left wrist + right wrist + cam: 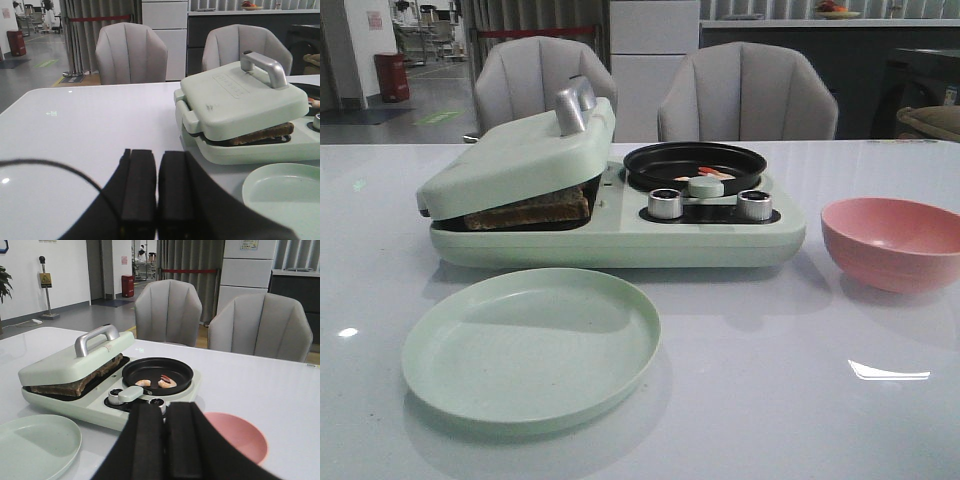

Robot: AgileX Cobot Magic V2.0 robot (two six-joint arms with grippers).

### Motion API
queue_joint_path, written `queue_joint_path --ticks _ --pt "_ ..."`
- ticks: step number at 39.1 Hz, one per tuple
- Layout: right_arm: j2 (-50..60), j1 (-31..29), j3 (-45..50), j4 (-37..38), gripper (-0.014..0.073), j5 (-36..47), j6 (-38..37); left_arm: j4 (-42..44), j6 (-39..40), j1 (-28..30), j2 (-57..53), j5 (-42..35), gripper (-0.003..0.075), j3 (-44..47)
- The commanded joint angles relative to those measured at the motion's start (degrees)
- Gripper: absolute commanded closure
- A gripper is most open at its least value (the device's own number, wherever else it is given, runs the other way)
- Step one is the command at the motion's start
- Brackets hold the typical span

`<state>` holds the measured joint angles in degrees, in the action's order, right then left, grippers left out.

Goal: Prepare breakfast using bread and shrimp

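Near the front edge of the desk lay a pale green plate, and a pink bowl stood toward the right edge. Behind them stood the green breakfast maker. The bread was on its left half under the tilted lid. The shrimp lay in the black pan on its right half. The left gripper had its fingers pressed together, well apart from the bread. The right gripper was also closed and empty, well short of the knobs, with the shrimp beyond them.
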<state>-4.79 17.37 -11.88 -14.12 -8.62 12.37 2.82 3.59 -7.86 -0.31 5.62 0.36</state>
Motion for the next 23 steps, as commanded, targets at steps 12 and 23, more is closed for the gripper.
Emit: queue_joint_path --ticks 12,23 --pt "-0.64 -0.04 -1.62 0.07 0.0466 4.76 0.38 0.0 0.74 -0.07 -0.9 -4.63 0.0606 1.09" --pt "3.08 -5.72 2.91 6.5 0.0466 5.23 -1.45 0.0 0.74 -0.07 -0.9 -4.63 0.0606 1.09"
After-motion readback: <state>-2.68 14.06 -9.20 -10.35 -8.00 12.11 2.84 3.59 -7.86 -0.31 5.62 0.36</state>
